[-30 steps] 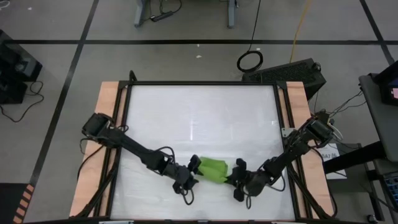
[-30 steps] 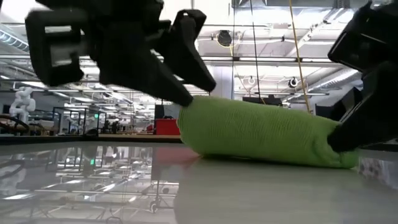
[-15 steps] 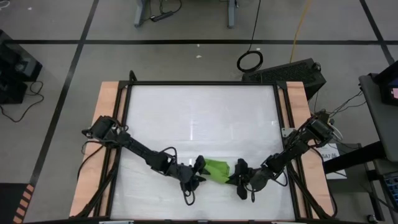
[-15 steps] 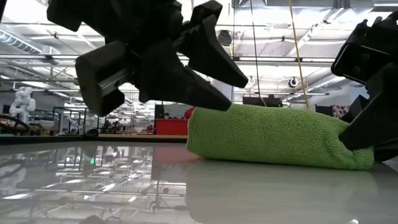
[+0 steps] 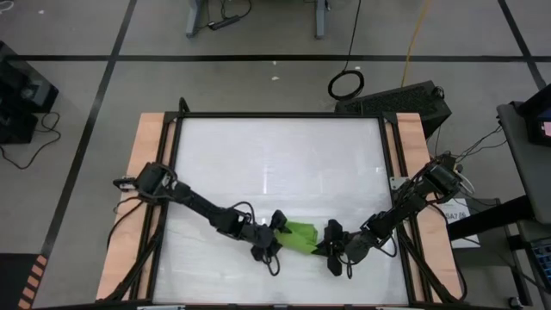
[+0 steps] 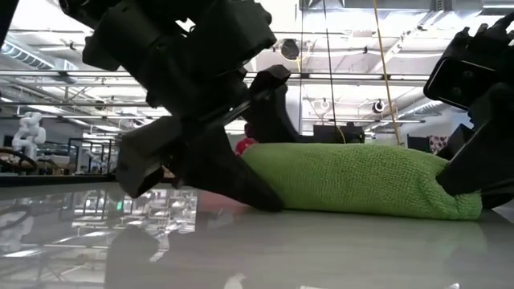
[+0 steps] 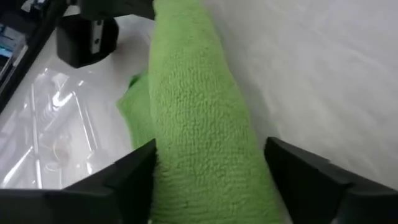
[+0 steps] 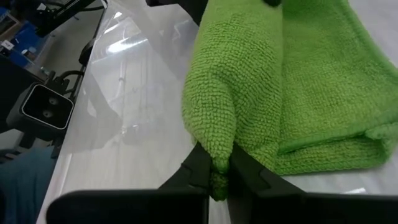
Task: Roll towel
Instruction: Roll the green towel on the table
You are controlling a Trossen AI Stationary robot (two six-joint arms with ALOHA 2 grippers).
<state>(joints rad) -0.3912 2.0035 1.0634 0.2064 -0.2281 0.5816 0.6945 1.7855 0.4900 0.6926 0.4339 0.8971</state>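
The lime-green towel (image 5: pixel 301 236) lies rolled up near the table's front edge, its length running left to right. A looser flap (image 8: pixel 348 93) lies on the table beside the roll. My left gripper (image 5: pixel 277 231) is open at the roll's left end. One finger (image 7: pixel 124 183) stands on the near side and the other (image 7: pixel 308 180) on the far side. My right gripper (image 5: pixel 330 241) is shut on the roll's right end. My left gripper straddles the roll's left end (image 7: pixel 205 168), slanting down from the table's left; whether its fingers touch the cloth I cannot tell. My right gripper pinches a small tuft at the roll's right end (image 8: pixel 211 149) between its two fingers (image 8: pixel 249 171). The fingers slant down from the right, along the roll. The roll lies on the table.
The white tabletop (image 5: pixel 275 164) stretches free toward the far edge. Wooden rails (image 5: pixel 146 172) and a black frame run along both sides. A small black camera block (image 8: pixel 40 106) sits at the table's near edge.
My left gripper has sunk toward the table and opened wider. Its fingers stood above the roll's left end and now straddle it. The roll has shifted a little toward the table's right. My right gripper has stayed shut on the right end.
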